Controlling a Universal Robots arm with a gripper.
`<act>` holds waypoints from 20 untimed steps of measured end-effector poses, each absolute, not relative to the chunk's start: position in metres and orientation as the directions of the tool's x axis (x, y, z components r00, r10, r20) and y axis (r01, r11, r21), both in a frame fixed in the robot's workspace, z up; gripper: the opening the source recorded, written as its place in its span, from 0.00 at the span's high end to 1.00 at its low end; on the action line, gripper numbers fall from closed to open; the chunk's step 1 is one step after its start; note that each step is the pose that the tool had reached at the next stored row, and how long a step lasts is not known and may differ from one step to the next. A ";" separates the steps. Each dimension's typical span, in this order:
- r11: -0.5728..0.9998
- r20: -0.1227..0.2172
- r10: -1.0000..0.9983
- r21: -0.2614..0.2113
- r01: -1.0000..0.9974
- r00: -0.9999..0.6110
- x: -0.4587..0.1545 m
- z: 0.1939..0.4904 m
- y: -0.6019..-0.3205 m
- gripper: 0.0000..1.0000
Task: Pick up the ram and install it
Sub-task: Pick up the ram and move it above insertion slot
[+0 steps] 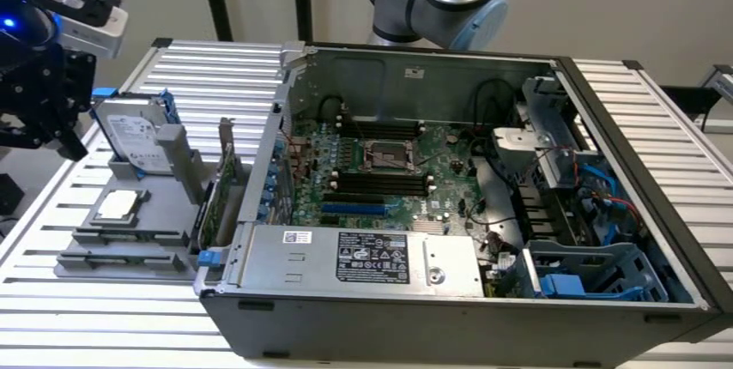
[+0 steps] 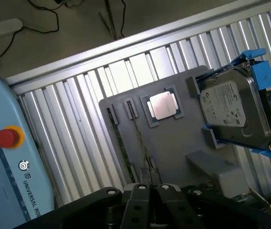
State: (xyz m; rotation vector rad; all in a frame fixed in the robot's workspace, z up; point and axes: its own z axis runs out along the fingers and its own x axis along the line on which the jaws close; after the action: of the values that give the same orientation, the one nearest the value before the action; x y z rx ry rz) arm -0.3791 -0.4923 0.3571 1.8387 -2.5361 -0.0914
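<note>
My gripper (image 1: 63,142) hangs raised at the exterior view's far left, beyond the grey parts holder (image 1: 69,262). In the wrist view its fingers (image 2: 147,187) are pressed together, shut, with nothing between them. A thin dark strip that looks like the ram (image 2: 120,143) stands on edge in the holder's (image 2: 173,143) outermost slot, a little way ahead of the fingertips. The open computer case (image 1: 458,309) lies at the centre, with black memory slots (image 1: 378,183) on its green motherboard.
On the holder sit a silver processor chip (image 2: 163,105), a hard drive in a blue frame (image 2: 235,112) and an upright green expansion card (image 1: 226,184). A power supply (image 1: 366,257) fills the case's front. A Universal Robots control box with a red button (image 2: 6,137) stands beside the table.
</note>
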 end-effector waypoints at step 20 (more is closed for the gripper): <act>0.156 -0.023 -0.987 0.075 -0.985 -0.158 -0.379 0.349 -0.516 0.89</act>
State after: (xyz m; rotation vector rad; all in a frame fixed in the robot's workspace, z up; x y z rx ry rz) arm -0.3793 -0.5158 0.3489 2.0173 -2.3648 -0.1113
